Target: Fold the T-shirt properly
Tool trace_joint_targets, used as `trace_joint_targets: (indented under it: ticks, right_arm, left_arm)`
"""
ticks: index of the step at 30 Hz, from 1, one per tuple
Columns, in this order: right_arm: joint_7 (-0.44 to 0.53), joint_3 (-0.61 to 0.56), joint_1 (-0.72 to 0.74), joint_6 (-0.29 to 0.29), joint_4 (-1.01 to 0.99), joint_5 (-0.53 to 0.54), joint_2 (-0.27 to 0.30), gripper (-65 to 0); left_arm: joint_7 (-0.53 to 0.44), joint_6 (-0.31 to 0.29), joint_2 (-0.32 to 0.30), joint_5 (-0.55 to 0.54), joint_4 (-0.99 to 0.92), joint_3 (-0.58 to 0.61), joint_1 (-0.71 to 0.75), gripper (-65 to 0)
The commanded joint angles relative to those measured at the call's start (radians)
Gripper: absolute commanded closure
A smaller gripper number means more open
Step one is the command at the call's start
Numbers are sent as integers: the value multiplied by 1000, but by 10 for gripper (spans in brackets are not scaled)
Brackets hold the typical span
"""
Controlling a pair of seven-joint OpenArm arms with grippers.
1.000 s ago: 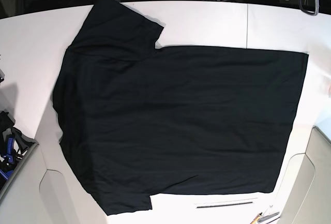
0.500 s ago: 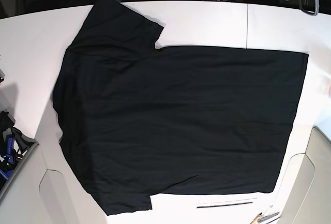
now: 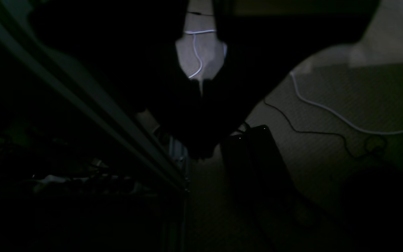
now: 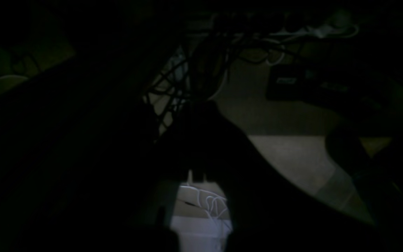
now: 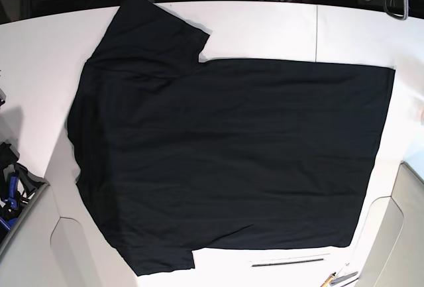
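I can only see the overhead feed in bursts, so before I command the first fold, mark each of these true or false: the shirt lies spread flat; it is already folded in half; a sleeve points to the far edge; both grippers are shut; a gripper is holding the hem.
1. The T-shirt lies spread flat on the table. True.
2. It is already folded in half. False: both sleeves and the full body lie open, with no fold made.
3. One sleeve points toward the table's far edge. True.
4. Both grippers are shut. True.
5. A gripper is holding the hem. False: no gripper is over the shirt in the base view.
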Motion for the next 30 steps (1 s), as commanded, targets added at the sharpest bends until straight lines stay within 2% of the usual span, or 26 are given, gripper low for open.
trace_joint_targets:
  ticks: [1,5,8,10,17,19,22,24,27,30]
  right_arm:
    - [4,2,-10,-4,9,-11,5,0]
    - [4,2,-44,-3,37,-22,18,0]
    - [4,2,-79,-3,76,-21,37,0]
    - [4,2,-111,-3,111,-21,52,0]
    - [4,2,-257,2,279,-21,119,0]
    - [4,2,-306,29,341,-20,143,0]
    - [3,2,-389,100,450,18,192,0]
    - [3,2,-450,126,529,55,232,0]
    - [3,2,-550,132,661,73,288,0]
    - [1,2,-662,132,812,73,342,0]
  left_arm:
    - [-10,-33,-14,-12,8,2,10,0]
    - [-10,-168,-55,-69,58,2,66,0]
    - [-9,-233,-80,-119,119,2,128,0]
    - [-9,-252,-97,-138,163,2,175,0]
    - [-9,-253,-155,-174,343,-3,355,0]
    - [-9,-255,-175,-175,403,-3,410,0]
    - [-1,-318,-211,-200,506,-3,498,0]
    - [21,-372,-241,-240,575,-3,554,0]
    - [72,-440,-289,-324,680,-3,628,0]
    - [126,-463,-337,-386,780,-7,698,0]
